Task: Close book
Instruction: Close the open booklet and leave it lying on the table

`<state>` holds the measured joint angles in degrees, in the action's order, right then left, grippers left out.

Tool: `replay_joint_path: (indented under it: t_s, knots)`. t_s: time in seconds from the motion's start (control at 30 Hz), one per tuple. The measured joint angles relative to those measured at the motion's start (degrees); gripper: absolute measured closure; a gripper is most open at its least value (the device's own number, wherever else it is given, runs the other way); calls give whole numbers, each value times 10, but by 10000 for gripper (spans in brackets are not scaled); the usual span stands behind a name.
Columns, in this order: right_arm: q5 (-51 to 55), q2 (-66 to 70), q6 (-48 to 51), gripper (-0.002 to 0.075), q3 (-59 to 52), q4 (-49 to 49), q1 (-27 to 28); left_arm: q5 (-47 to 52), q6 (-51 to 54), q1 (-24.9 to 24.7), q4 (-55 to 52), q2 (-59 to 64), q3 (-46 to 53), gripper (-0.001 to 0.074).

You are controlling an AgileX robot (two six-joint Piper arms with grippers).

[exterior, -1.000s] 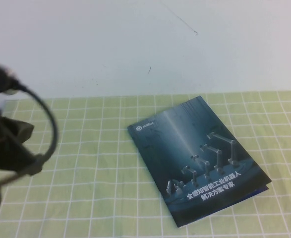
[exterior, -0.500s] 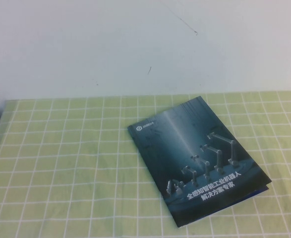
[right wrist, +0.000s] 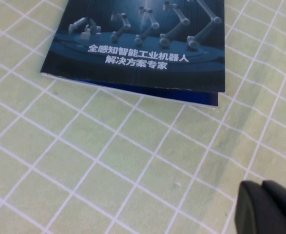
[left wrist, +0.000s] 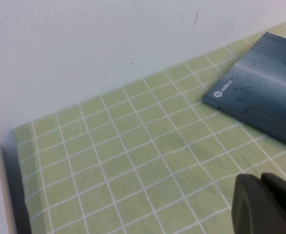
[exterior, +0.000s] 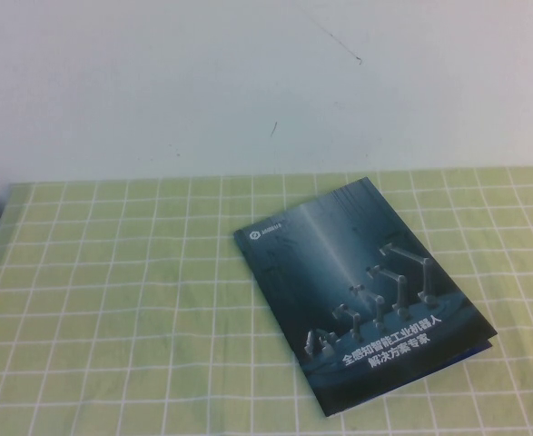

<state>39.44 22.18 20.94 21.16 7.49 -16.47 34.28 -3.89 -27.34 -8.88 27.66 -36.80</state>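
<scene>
On the green-checked bench [exterior: 112,300] the book [exterior: 366,291] lies closed right of centre, job seemingly done, so left jaws and right jaws hover shut, empty, off its left and near edges.

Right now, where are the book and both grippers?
book [exterior: 357,291]: high view, cover's middle.
left gripper [left wrist: 262,177]: left wrist view, between shut fingers, above cloth [left wrist: 133,161].
right gripper [right wrist: 262,184]: right wrist view, between shut fingers, above cloth.

I see a dark blue brochure [exterior: 361,295] (white Chinese lettering, silvery robot arms) on a pale green tablecloth [exterior: 139,309] gridded in white; the wall [exterior: 248,82] is white. The black left gripper [left wrist: 262,181] hangs over the cloth near the logo corner, the black right gripper [right wrist: 261,187] near the lettered edge.
</scene>
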Motion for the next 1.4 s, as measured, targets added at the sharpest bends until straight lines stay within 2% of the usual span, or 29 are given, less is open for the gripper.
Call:
replay_joint_path:
  t_s: [0.17,0.33,0.5,0.6,0.8,1.03,1.3,1.4]
  knots:
    - [0,0,0,729,0,0,0,-5,-2,9,-8,-17,15,739]
    - [0,0,0,729,0,0,0,-71,-6,89,-18,-78,81,739]
    - [0,0,0,729,0,0,0,-230,-6,169,-21,-142,202,739]
    - [1,0,0,729,0,1,0,-274,-25,196,-19,-177,278,739]
    - [2,0,0,729,0,3,0,-258,-73,207,-18,-254,377,739]
    - [2,0,0,729,0,3,0,-162,-91,207,7,-283,380,739]
    - [2,0,0,729,0,3,0,-153,-87,207,15,-283,378,739]
    - [2,0,0,729,0,3,0,-153,-44,207,52,-283,378,739]
